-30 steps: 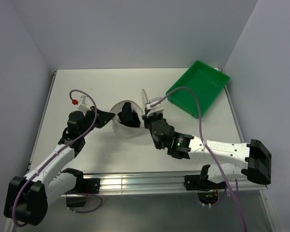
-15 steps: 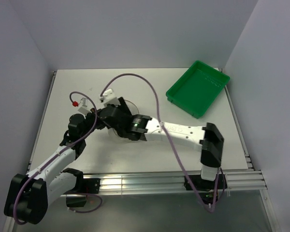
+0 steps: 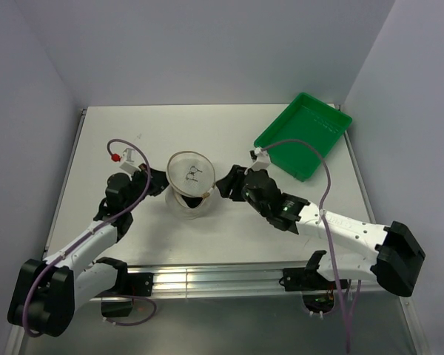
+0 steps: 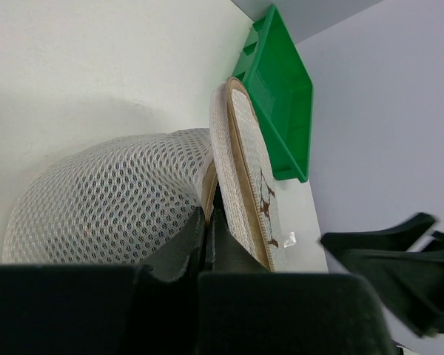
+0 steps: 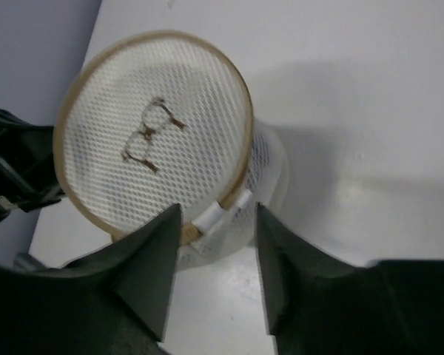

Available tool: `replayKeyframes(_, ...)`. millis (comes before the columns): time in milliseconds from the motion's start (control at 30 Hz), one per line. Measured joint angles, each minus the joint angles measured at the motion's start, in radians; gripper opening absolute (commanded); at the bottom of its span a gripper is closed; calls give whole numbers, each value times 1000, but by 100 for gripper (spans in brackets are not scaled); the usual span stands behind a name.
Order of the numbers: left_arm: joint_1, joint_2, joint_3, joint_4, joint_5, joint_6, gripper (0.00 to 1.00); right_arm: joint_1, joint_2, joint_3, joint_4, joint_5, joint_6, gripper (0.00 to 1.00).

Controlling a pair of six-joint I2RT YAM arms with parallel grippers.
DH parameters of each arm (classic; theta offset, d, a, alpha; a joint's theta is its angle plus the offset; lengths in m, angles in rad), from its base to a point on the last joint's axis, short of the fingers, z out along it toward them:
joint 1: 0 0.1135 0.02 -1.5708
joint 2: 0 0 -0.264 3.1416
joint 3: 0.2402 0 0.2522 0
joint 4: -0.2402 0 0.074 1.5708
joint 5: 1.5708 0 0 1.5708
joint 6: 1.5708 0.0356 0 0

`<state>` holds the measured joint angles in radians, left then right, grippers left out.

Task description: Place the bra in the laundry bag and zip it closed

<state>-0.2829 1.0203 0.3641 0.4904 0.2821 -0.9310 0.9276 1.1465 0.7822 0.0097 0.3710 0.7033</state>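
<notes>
The laundry bag (image 3: 183, 201), a white mesh drum with tan rims, stands in the middle of the table. Its round lid (image 3: 190, 171) lies tilted over the opening. A dark patch of the bra (image 3: 198, 197) shows under the lid's near edge. My left gripper (image 3: 164, 180) is shut on the bag's rim (image 4: 209, 194) at its left side, where lid (image 4: 246, 166) and mesh body (image 4: 107, 200) meet. My right gripper (image 3: 223, 182) is open at the bag's right side. Its fingers (image 5: 157, 255) straddle the space just short of the white zipper tab (image 5: 214, 214) without touching it.
A green plastic tray (image 3: 305, 134) sits at the back right corner, seen from the left wrist too as the green tray (image 4: 283, 96). Grey walls close in the table on three sides. My left gripper (image 5: 15, 166) shows beyond the lid in the right wrist view.
The lid, standing open with the bra exposed a second ago, now lies over the opening. My right arm swept across the bag, then drew back to its right side, opening its jaws.
</notes>
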Motion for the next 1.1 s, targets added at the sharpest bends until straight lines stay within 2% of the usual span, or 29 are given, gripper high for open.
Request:
replayKeyframes(67,0,5,1,0,-1,0,0,-31,7,-80,63,-66,76,71)
replayKeyframes(100,0,5,1,0,-3,0,0,-44,13,-109,83,-94,112,79)
replayKeyframes(167,0,5,1,3,-11,0,0,-58,28,-133,121,-146,164,82)
replayKeyframes(267,0,6,6,6,-19,2,0,-71,61,-134,219,-229,234,81)
replayKeyframes(400,0,18,10,28,-19,2,0,-120,140,-139,367,-330,323,71)
replayKeyframes(500,0,32,11,40,-19,2,0,-160,201,-149,426,-380,370,68)
replayKeyframes(733,0,72,31,67,-23,1,0,-186,222,-156,431,-405,408,68)
replayKeyframes(1100,0,119,78,90,-26,2,0,-186,154,-223,412,-357,399,69)
